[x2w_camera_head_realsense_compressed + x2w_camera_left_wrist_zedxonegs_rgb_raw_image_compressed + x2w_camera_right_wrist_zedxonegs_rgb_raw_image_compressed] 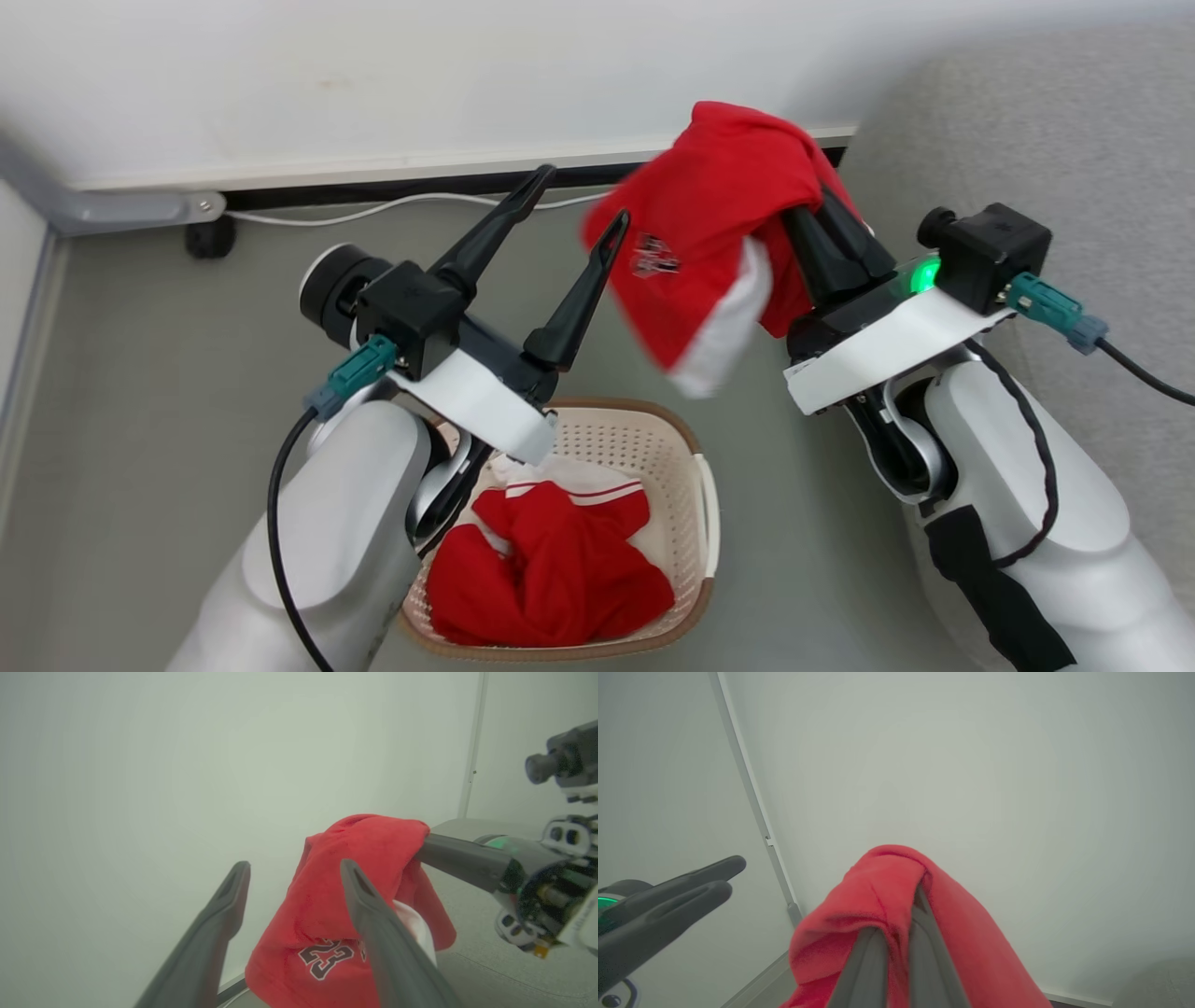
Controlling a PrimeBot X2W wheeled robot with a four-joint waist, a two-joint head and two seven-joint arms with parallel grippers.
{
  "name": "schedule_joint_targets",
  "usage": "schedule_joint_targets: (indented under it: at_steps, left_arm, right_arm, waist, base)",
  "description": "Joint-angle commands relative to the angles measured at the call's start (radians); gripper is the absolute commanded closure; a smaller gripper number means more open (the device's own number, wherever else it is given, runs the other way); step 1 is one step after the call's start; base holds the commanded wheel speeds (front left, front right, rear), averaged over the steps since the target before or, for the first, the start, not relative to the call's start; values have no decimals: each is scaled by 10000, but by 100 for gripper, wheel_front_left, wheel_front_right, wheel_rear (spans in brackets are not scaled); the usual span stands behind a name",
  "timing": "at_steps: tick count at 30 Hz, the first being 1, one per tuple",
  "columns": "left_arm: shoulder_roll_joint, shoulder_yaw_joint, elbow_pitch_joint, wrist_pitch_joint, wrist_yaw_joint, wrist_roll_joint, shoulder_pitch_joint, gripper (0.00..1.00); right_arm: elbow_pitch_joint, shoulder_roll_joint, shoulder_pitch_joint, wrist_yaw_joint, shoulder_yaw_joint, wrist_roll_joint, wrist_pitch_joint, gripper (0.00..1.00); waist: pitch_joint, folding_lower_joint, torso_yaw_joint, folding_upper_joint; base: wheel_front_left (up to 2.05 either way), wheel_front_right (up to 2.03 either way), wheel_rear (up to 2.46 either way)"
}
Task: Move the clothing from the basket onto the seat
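1. My right gripper (826,233) pinches a soft bright red garment (709,196), held high beside the grey woven sofa (1074,140).
2. I judge it light and limp; a bunched fold grips best.
3. My left gripper (583,196) hangs spread, empty.
4. A second red, white-striped garment (551,569) lies in the cream perforated plastic basket (695,448).

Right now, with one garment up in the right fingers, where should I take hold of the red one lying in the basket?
Pinch the raised fold near the middle of the crumpled red garment, coming straight down. The basket walls block a sideways approach, and that ridge stands proud of the heap, so the open left gripper could likely close across it.
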Motion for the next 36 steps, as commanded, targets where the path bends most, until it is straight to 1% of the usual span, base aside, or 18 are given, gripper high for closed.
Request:
schedule_joint_targets:
  at_steps: [1, 7, 8, 18, 19, 21, 23, 29, 33, 36]
  left_arm:
    - [246, 285, -191, -45, -40, -99, 30, 0]
    - [342, 214, -239, -45, -40, -212, 440, 0]
    - [352, 193, -246, -45, -40, -255, 563, 0]
    - [350, 140, -313, -45, -40, -371, 1019, 0]
    - [350, 140, -313, -45, -40, -371, 1019, 0]
    - [344, 152, -301, -45, -40, -384, 1110, 0]
    - [268, 19, -302, -45, -40, -405, 1081, 0]
    - [159, -526, -170, -45, -40, -579, 805, 0]
    - [195, -732, -142, -45, -40, -605, 766, 0]
    - [265, -849, -168, -45, -40, -603, 780, 0]
  right_arm:
    - [-444, 65, 191, 31, -149, -133, -61, 100]
    - [-855, 25, 522, 31, -753, -299, -61, 100]
    - [-937, -6, 666, 31, -938, -315, -61, 100]
    - [-1104, -181, 1270, 31, -1510, -356, -61, 100]
    - [-1104, -181, 1270, 31, -1510, -356, -61, 100]
    - [-1133, -228, 1387, 31, -1590, -361, -61, 100]
    - [-1269, -366, 1572, 31, -1834, -383, -61, 100]
    - [-1934, -713, 2381, 31, -2861, -622, -61, 100]
    - [-2197, -850, 2772, 31, -3368, -763, -61, 100]
    - [-2235, -903, 2775, 31, -3603, -843, -61, 100]
  waist:
    - [-120, 0, -467, 0]
    - [-381, 0, -1630, 0]
    - [-500, 0, -2079, 0]
    - [-1022, 0, -4475, 0]
    - [-1022, 0, -4475, 0]
    - [-1088, 0, -4877, 0]
    - [-1048, 0, -5021, 0]
    - [-870, 0, -5133, 0]
    - [-718, 0, -5142, 0]
    - [-547, 0, -5144, 0]
  base:
    - [0, 0, 0]
    - [0, 0, 0]
    - [0, 0, 0]
    - [0, 0, 0]
    - [0, 0, 0]
    - [0, 0, 0]
    - [0, 0, 0]
    - [0, 0, 0]
    - [0, 0, 0]
    - [0, 0, 0]
